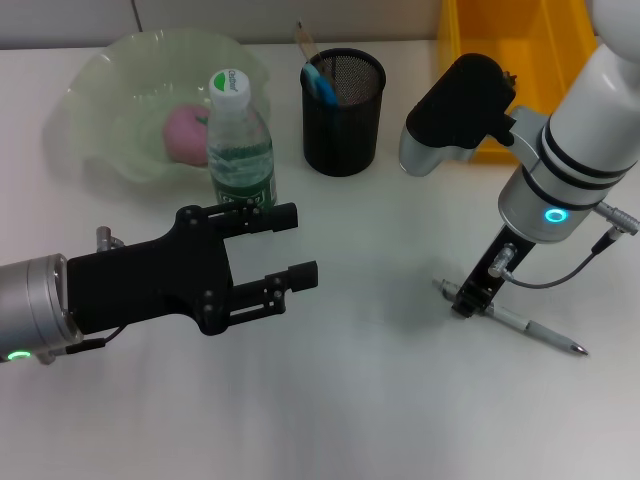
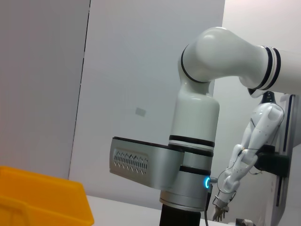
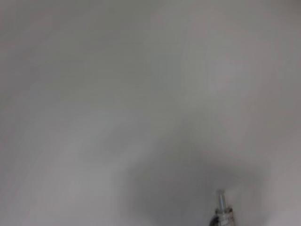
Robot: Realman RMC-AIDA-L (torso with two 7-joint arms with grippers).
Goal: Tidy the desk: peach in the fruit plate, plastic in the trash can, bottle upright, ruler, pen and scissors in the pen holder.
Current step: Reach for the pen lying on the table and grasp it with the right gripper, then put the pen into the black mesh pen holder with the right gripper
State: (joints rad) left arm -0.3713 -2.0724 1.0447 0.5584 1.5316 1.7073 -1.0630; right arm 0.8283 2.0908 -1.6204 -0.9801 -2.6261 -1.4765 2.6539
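A pink peach (image 1: 184, 134) lies in the pale green fruit plate (image 1: 110, 80) at the back left. In front of that plate the bottle (image 1: 240, 140) stands upright, white cap on. The black mesh pen holder (image 1: 343, 112) holds a blue-handled item (image 1: 321, 82) and a thin brown stick (image 1: 304, 40). A silver pen (image 1: 525, 323) lies flat on the desk at the right. My right gripper (image 1: 468, 300) points down onto the pen's left end, touching it. My left gripper (image 1: 305, 243) hovers open and empty, just in front of the bottle. Plastic is in view.
A yellow bin (image 1: 505, 50) stands at the back right, behind my right arm (image 1: 560, 170), and its corner (image 2: 42, 200) also shows in the left wrist view. The right wrist view shows bare white desk and the pen's end (image 3: 221, 207).
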